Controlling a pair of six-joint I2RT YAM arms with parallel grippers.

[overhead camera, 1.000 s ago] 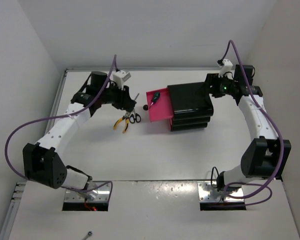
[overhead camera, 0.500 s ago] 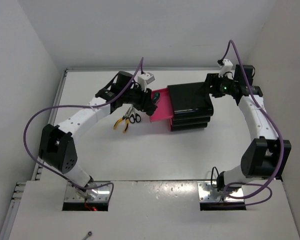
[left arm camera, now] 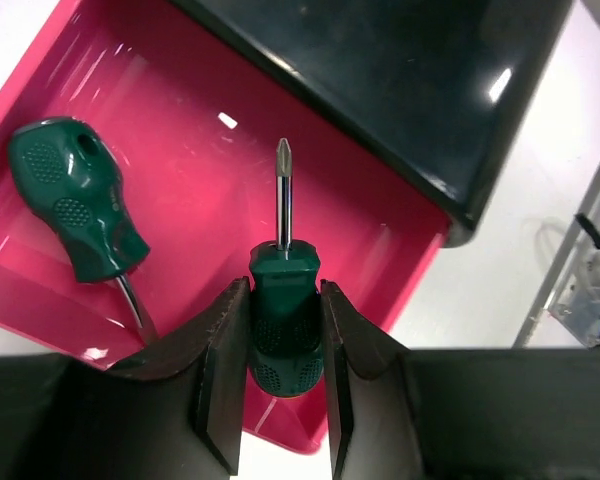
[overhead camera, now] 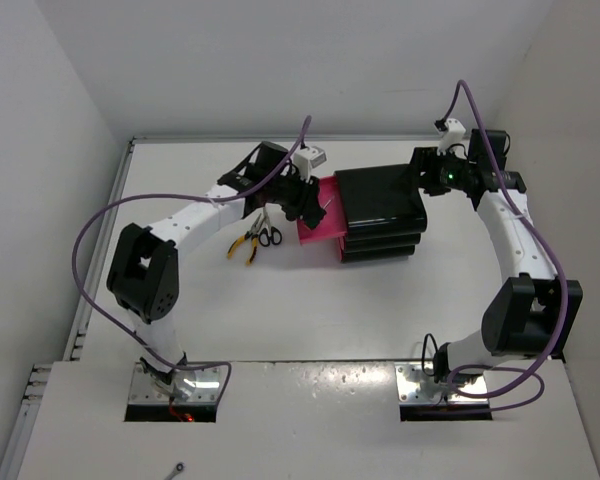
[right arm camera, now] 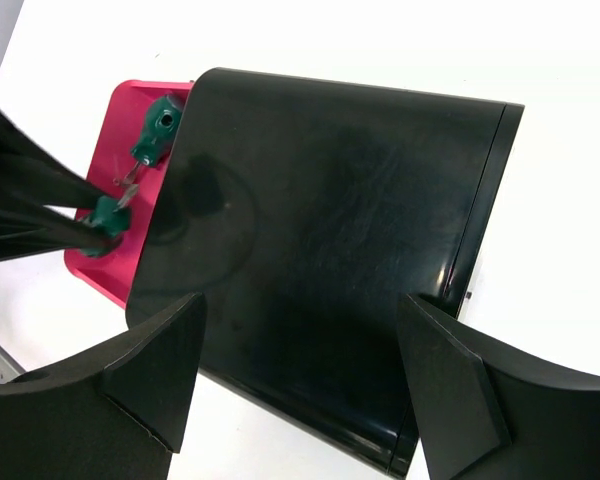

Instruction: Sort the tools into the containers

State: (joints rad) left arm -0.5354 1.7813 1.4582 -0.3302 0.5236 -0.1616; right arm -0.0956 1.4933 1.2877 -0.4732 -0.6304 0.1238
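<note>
Placing step: left gripper (left arm camera: 283, 295) clamped stubby green-handled screwdriver (left arm camera: 283, 335) above open magenta plastic drawer (left arm camera: 380, 250). Right gripper (right arm camera: 300, 300) gaped empty over glossy black box (right arm camera: 360, 150). Next needed: lower, release beside second green screwdriver (left arm camera: 75, 210).

Count of tools: four in all.
Screwdrivers: two, both green-handled, logged as screwdriver A (left arm camera: 283, 310) and screwdriver B (left arm camera: 75, 215).
Scissors (overhead camera: 269, 236): one pair.
Pliers (overhead camera: 243, 246): one pair.
Box (overhead camera: 380, 200): one, black, showing three tiers.
Drawer (overhead camera: 315, 232): one pink one in sight; others cannot be made out.
Arms: two, left arm (overhead camera: 195, 215) and right arm (overhead camera: 515, 235).
Grippers: two, left gripper (left arm camera: 283, 290) and right gripper (right arm camera: 300, 308), two fingers each.
Purple cables: two, left cable (overhead camera: 76, 265) and right cable (overhead camera: 461, 88).
Small metal item (overhead camera: 177, 467) on the near ledge: one, too small to name.
</note>
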